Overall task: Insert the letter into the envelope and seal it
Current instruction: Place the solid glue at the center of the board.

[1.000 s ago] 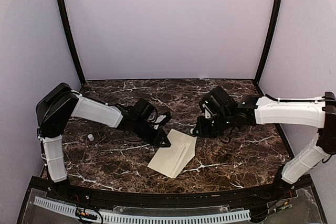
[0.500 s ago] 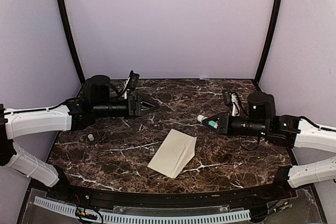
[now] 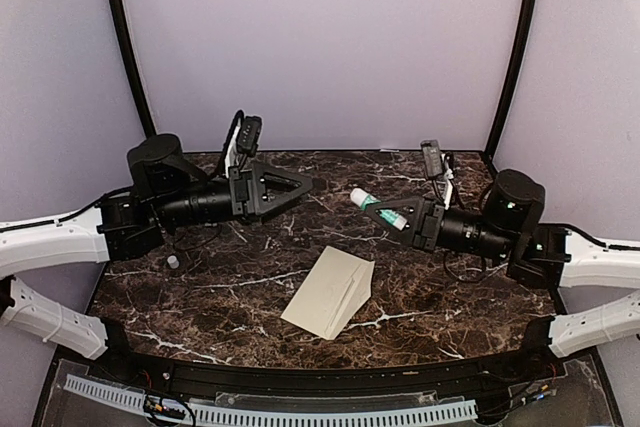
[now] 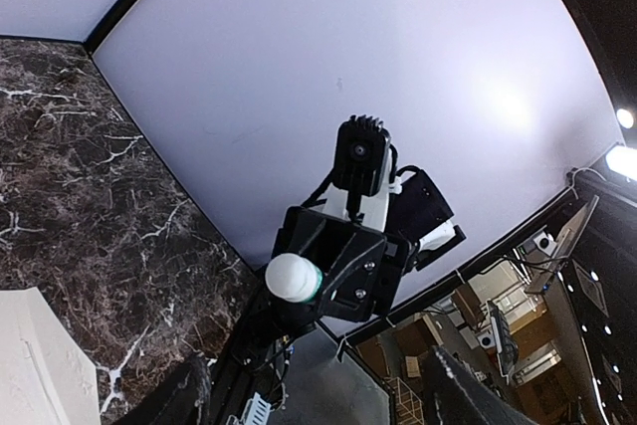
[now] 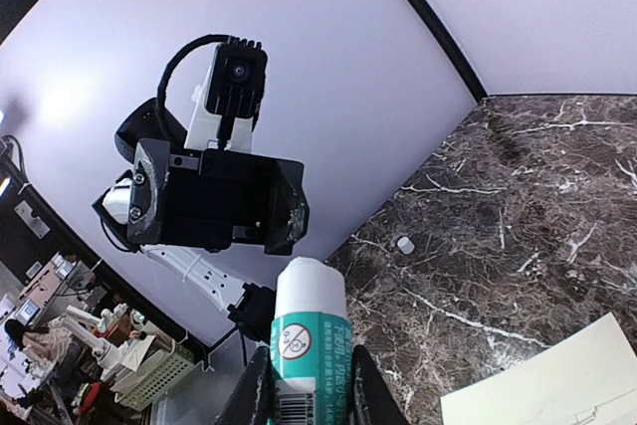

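The envelope [image 3: 330, 292] lies flat on the marble table [image 3: 470, 292] near the front middle, its triangular flap open. A corner of it shows in the left wrist view [image 4: 30, 370] and in the right wrist view [image 5: 557, 375]. The letter does not show as a separate sheet. My left gripper [image 3: 298, 190] hangs open and empty above the back left of the table, its fingers [image 4: 453, 395] spread wide. My right gripper [image 3: 405, 217] is shut on a green and white glue stick [image 3: 372, 204] [image 5: 311, 330], held in the air and pointing left toward the left gripper [image 5: 219, 196].
A small white cap-like piece [image 3: 172, 261] [image 5: 404, 244] sits on the table at the left. Pale walls with black corner posts [image 3: 128, 57] close in the back and sides. A black rim [image 3: 300, 379] runs along the front edge.
Both arms left the envelope and rose. The left gripper drew back left and opened. The right gripper now holds the glue stick up, facing the left gripper.
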### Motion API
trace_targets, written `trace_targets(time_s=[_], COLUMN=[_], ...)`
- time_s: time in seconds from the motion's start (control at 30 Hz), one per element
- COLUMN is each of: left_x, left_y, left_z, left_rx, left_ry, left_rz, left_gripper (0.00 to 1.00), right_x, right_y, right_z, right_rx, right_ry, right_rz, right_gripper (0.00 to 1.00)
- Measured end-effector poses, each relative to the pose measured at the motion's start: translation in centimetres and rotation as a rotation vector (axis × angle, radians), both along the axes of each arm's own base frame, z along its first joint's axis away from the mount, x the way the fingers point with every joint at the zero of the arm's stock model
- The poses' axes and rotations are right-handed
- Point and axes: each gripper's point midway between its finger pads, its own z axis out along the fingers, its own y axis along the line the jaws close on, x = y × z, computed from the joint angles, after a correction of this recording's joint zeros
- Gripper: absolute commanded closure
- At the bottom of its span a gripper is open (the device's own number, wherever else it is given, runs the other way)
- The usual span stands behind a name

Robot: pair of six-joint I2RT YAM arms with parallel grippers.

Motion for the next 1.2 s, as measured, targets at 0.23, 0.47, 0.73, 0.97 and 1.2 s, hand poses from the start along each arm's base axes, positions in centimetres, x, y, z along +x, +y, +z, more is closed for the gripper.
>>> trace_targets(time_s=[0.23,0.47,0.73,0.97,1.2], left_x=[-1.2,-1.5,-2.4,-2.5,-2.4], left_y=[-1.9,-2.9,-3.5,-4.2,-4.5], left_z=[-0.5,-0.7,0.8,-0.3,-1.5], left_rx=[-0.022,-0.013,-0.031,0.005,0.036], left_ry=[0.059,0.092,0.089,0.116,0.14], left_rz=[-0.053,-0.1,-0.161,-0.188,-0.192], left_gripper=[0.2,0.19,0.41,0.55,0.75], right_x=[-1.1,-2.4,-2.6,-2.6,-2.8], right_y=[3.4,4.5,4.8,5.0,5.0], right_z=[1.4,1.9,2.1,1.5,1.1], right_rx=[0.021,0.022,-0.002,-0.038,-0.052], right_ry=[-0.052,-0.074,-0.093,-0.094,-0.09], right_rz=[0.079,0.13,0.145,0.15,0.158], right_gripper=[1.0,1.0,1.0,1.0,1.0])
